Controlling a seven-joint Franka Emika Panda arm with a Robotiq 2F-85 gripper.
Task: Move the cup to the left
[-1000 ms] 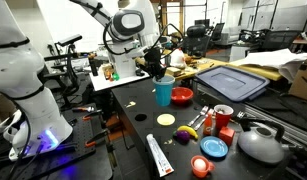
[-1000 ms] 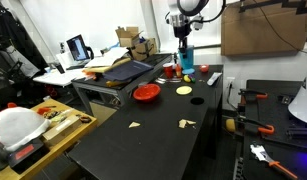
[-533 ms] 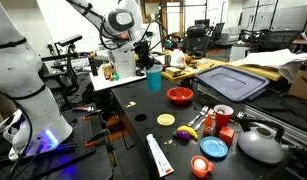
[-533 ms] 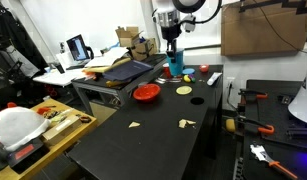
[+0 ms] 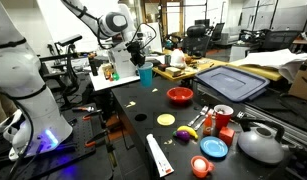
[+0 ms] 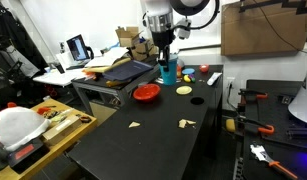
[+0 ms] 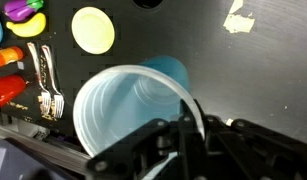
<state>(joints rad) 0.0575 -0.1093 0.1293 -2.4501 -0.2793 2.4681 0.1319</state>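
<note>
The cup [image 5: 145, 76] is a light-blue plastic tumbler. It hangs upright above the black table [image 5: 143, 135], held by its rim. It also shows in the other exterior view [image 6: 167, 72]. In the wrist view the cup [image 7: 123, 105] fills the middle, open mouth toward the camera. My gripper [image 7: 188, 125] is shut on the cup's rim, one finger inside and one outside. In an exterior view the gripper [image 5: 141, 62] sits right above the cup.
A red bowl [image 5: 180, 96], a yellow disc [image 5: 166, 120], a blue lid [image 5: 214, 148], a toothpaste tube [image 5: 159, 155] and other small items lie on the table. A fork [image 7: 48, 85] and the yellow disc [image 7: 93, 29] show below the cup. A cluttered side table [image 5: 118, 78] stands close behind the cup.
The gripper has carried the cup away from the red bowl, toward the left of the table in one exterior view, and a little higher.
</note>
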